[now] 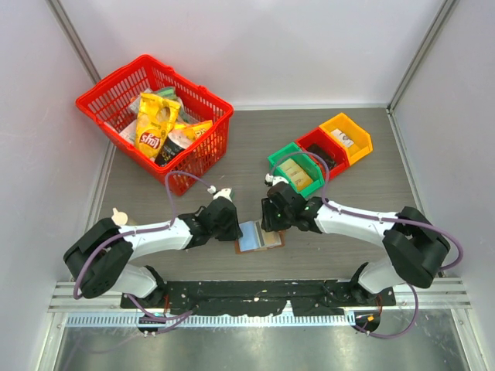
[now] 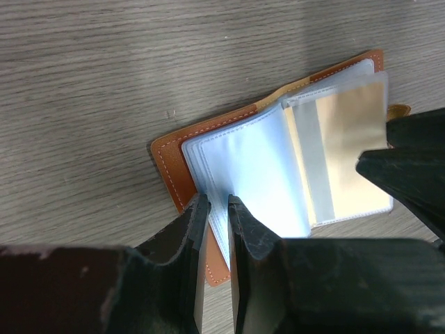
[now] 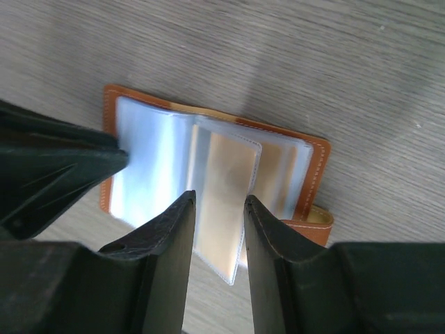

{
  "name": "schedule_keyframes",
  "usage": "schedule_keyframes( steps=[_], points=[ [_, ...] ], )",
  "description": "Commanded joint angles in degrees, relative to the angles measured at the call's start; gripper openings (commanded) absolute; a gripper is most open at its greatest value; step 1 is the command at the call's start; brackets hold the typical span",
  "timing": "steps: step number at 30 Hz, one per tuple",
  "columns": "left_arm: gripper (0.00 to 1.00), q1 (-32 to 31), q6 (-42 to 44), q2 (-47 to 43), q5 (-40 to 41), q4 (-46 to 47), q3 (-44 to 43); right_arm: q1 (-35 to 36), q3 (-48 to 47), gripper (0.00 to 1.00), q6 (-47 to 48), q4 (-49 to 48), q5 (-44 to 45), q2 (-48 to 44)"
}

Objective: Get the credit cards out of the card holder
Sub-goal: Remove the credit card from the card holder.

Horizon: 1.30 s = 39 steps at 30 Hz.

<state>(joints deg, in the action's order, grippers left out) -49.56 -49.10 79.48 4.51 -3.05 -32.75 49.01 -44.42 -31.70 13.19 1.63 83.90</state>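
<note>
Open card holder [image 1: 259, 236] lying flat on the table [image 1: 255, 139], directly between the two grippers, brown leather cover down and clear sleeves facing up. The left gripper [image 1: 237, 229] sits at its own side of the holder with its fingers [image 2: 198, 233] drawn nearly together, pinching the edge of the pale blue-grey sleeves; leather cover [image 2: 174, 163] just beyond the fingertips. The right gripper [image 1: 272, 226] meets the holder from the opposite side. Its fingers [image 3: 179, 233] stand partly apart and straddle one raised sleeve holding a tan credit card [image 3: 226, 181]; whether they press on the sleeve cannot be told. The brown tab [image 3: 316, 226] lies just outside its far finger. Well beyond the left gripper is a red basket [image 1: 116, 89] of snack bags; near and beyond the right gripper is a row of green [image 1: 298, 166], red [image 1: 323, 151] and orange bins [image 1: 348, 135].
</note>
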Motion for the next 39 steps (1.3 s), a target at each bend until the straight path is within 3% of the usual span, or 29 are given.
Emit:
schedule_keyframes(
  steps=[1, 8, 12, 17, 24, 31, 39],
  points=[
    [0.20, -0.7, -0.2, 0.1, 0.1, -0.3, 0.7, 1.6, -4.3, 0.39, -1.3, 0.1, -4.8, -3.5],
    [0.20, -0.7, -0.4, -0.4, 0.1, -0.5, 0.7, 3.2, -5.2, 0.39, -1.7, 0.3, -7.0, -3.3],
    [0.21, -0.7, -1.4, -2.4, 1.1, -0.7, 1.1, 4.0, -4.2, 0.41, -1.9, -4.7, -12.4, -2.3],
    [0.25, -0.7, -3.4, -9.4, 4.8, -3.3, 2.5, 4.0, -3.6, 0.48, -1.6, -8.0, -16.9, 1.1],
    [0.26, -0.6, -4.0, -19.5, 7.9, -6.1, 3.0, 2.0, -0.5, 0.50, -1.4, -8.8, -13.1, -0.8],
    [0.24, -0.7, -3.8, -13.0, -2.2, 1.2, 0.0, -4.5, 9.6, 0.49, -7.7, -21.8, -19.7, -2.9],
    [0.17, -0.7, -4.4, -3.8, -4.2, 4.9, 0.6, -7.6, 15.9, 0.45, -12.2, -34.7, -24.6, -2.3]
  ],
)
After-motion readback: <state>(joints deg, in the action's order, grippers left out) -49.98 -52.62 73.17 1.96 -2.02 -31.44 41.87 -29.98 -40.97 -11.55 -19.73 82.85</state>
